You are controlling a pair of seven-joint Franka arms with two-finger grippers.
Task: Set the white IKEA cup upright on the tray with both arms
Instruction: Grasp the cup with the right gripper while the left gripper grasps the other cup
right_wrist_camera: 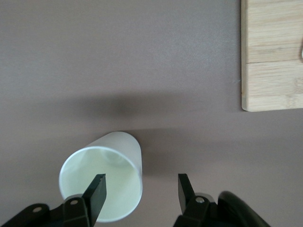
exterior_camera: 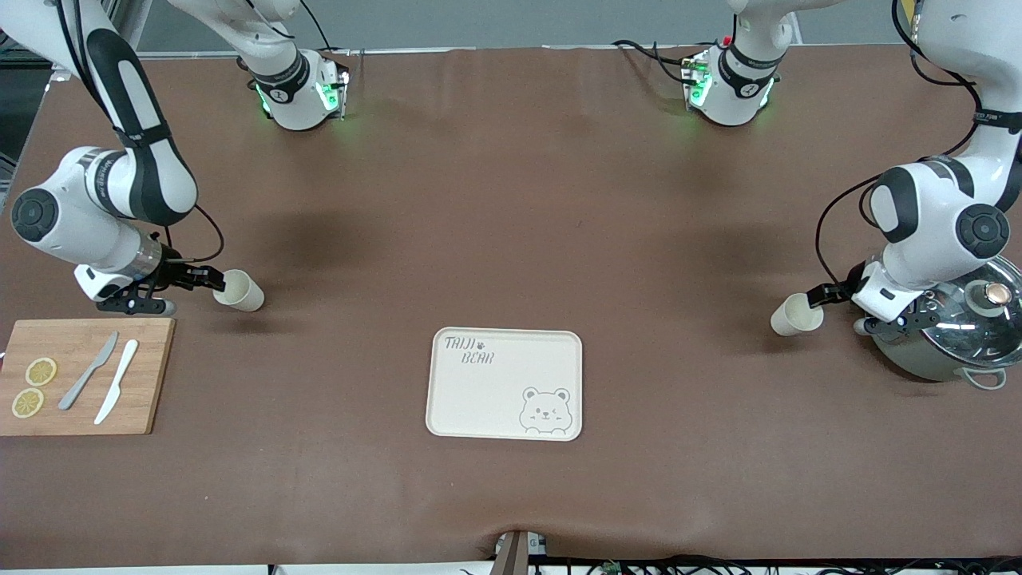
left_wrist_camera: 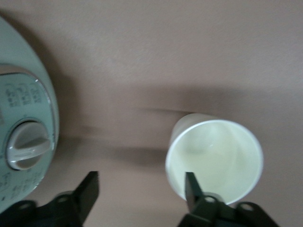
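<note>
The right gripper [exterior_camera: 214, 281], small, black and two-fingered, is seen spread wide, with one finger [right_wrist_camera: 98, 193] set inside the mouth of a white tapered plastic cup [exterior_camera: 239, 291] and the other finger outside its wall; the wall is straddled but not clamped. This cup stands upright on the brown table covering [exterior_camera: 511, 200], toward the right arm's end, just beside the corner of a light bamboo cutting board [exterior_camera: 84, 375], which lies nearer the front camera. On the board are carried a grey knife [exterior_camera: 88, 371], a white knife [exterior_camera: 116, 392] and two lemon slices [exterior_camera: 33, 387].

The left gripper [exterior_camera: 816, 296] is likewise spread wide, one finger [left_wrist_camera: 190, 189] reaching into the mouth of a second white tapered cup [exterior_camera: 795, 315], also upright, toward the left arm's end. Beside it stands a pale green cooker [exterior_camera: 950, 335] with a glass lid.

The flat cream rectangular tray [exterior_camera: 505, 383], marked with a grey bear face, lies between the two cups and nearer the front camera, well apart from both.
</note>
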